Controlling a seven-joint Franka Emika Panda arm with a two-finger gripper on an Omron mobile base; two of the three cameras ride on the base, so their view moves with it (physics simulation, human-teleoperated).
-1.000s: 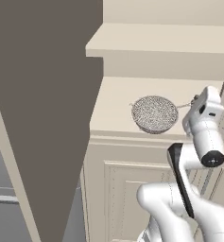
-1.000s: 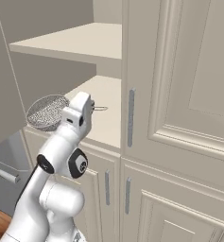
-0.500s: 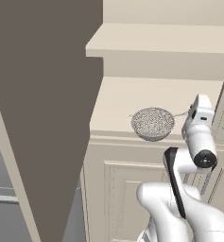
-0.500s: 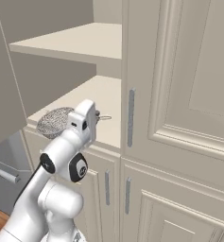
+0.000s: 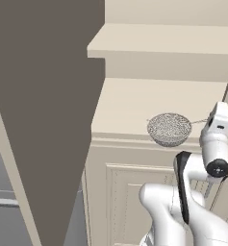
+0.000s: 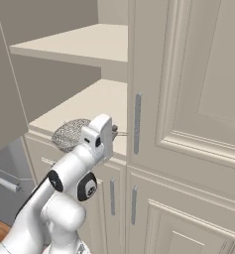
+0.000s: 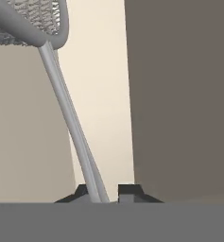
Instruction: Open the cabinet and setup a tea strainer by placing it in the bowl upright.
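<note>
The pincer is clamped nearly shut on the thin wire handle of the tea strainer, the two dark tips pinching the wire at the very bottom of the hand view. From there the handle runs up toward eleven o'clock to the mesh basket in the top corner. In the left base view the basket sits out at nine o'clock from the hand, mouth up and roughly level, over the front edge of the lower shelf of the cabinet; whether it touches the shelf or hangs just above it cannot be told. In the right base view the basket peeks out at nine o'clock from behind the white wrist.

The cabinet door on the left stands swung wide open, a dark slab running from twelve to six o'clock in the left base view, with a second cream shelf at twelve o'clock above the strainer. The right-hand door, with its grey bar handle, is closed.

As a judgement of progress: opening is done and the strainer is gripped. Left to do are carrying it out of the cabinet, finding the bowl, and setting the strainer upright inside it.
</note>
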